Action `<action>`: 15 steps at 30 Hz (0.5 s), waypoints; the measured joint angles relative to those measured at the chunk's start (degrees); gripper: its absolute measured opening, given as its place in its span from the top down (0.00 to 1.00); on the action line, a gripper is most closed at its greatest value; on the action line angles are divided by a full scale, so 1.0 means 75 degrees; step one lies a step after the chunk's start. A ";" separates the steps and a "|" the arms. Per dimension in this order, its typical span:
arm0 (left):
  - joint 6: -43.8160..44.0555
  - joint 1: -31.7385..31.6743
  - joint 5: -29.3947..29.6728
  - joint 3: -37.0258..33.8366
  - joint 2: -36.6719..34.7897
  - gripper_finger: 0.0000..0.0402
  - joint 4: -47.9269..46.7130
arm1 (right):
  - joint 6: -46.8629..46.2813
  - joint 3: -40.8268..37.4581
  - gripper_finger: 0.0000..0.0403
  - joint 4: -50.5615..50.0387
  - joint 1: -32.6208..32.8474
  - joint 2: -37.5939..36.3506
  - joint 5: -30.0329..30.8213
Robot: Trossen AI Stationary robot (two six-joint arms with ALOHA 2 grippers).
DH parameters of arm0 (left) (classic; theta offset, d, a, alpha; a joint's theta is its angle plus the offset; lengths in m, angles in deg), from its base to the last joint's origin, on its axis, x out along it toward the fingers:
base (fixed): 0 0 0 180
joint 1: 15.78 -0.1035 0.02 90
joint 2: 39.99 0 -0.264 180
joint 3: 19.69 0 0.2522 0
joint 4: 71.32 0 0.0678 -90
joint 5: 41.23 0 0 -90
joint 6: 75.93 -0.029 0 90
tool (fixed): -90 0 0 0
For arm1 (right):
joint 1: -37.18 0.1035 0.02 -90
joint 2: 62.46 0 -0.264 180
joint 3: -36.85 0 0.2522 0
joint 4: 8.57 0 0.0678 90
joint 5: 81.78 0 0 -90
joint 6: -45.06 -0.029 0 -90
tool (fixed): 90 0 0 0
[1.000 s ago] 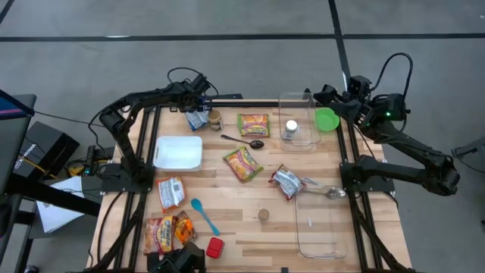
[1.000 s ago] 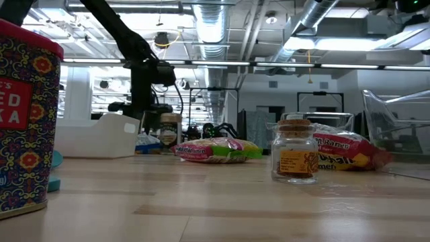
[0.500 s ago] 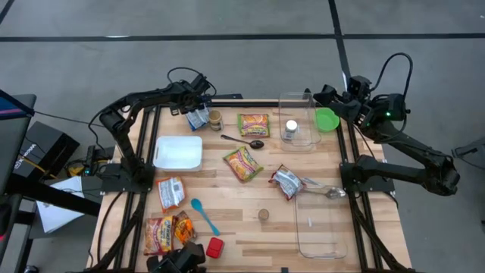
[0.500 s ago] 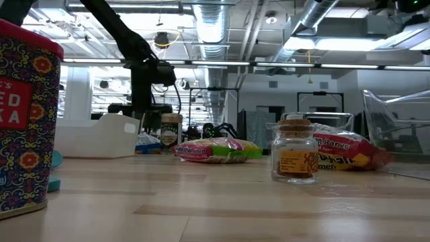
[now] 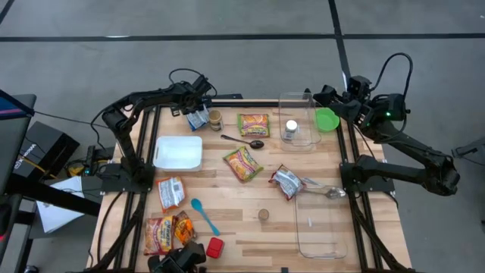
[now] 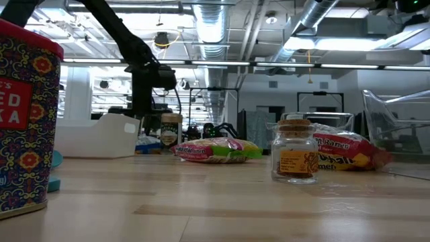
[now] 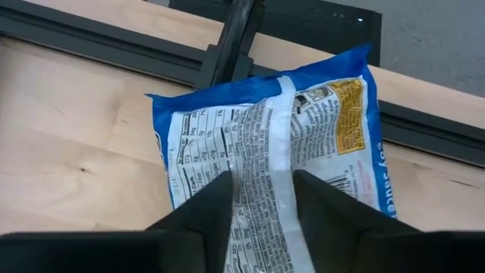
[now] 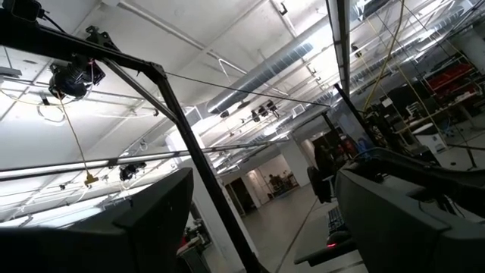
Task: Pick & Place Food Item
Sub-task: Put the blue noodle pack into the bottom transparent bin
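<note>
A blue-and-white food packet (image 5: 197,119) lies flat on the table at its far left, printed back up (image 7: 265,136). My left gripper (image 5: 194,108) slants down onto it. In the left wrist view its fingers (image 7: 261,201) stand a narrow gap apart on either side of the packet's centre seam (image 7: 282,121). My right gripper (image 5: 327,94) waits raised at the far right, pointing up into the room. Its fingers (image 8: 265,220) are wide apart with nothing between them. My left gripper comes at the packet from above, slanting down, with one fingertip (image 7: 216,205) on each side of the seam strip, fingers along the packet's length. The packet lies flat on the table. Whether the fingertips touch it, I cannot tell.
A brown jar (image 5: 215,118) stands right beside the packet, and a white bin (image 5: 179,152) lies nearer. More noodle packets (image 5: 254,124) (image 5: 242,163), a spoon (image 5: 242,141), a green bowl (image 5: 327,119) and clear containers (image 5: 297,121) (image 5: 322,224) lie to the right. The table's frame rail (image 7: 227,45) runs just beyond the packet.
My left gripper has stayed over the blue packet and has rolled a little about its own pointing line. The packet has not moved.
</note>
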 joint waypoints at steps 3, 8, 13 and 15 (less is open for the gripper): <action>-0.0006 0.0000 -0.0001 0.0000 0.0000 0.79 -0.0002 | 0.0000 0.0000 0.22 0.0000 0.0000 0.0000 0.0000; -0.0008 -0.0046 -0.0008 0.0000 0.0000 0.95 -0.0007 | -0.0017 0.0000 0.22 0.0000 0.0000 0.0000 0.0000; -0.0009 -0.0050 -0.0009 0.0000 0.0000 0.99 -0.0002 | -0.0017 0.0000 0.22 0.0000 0.0000 0.0000 0.0003; -0.0009 -0.0050 -0.0054 0.0000 -0.0003 0.99 0.0002 | -0.0016 0.0000 0.22 0.0000 0.0000 0.0000 0.0003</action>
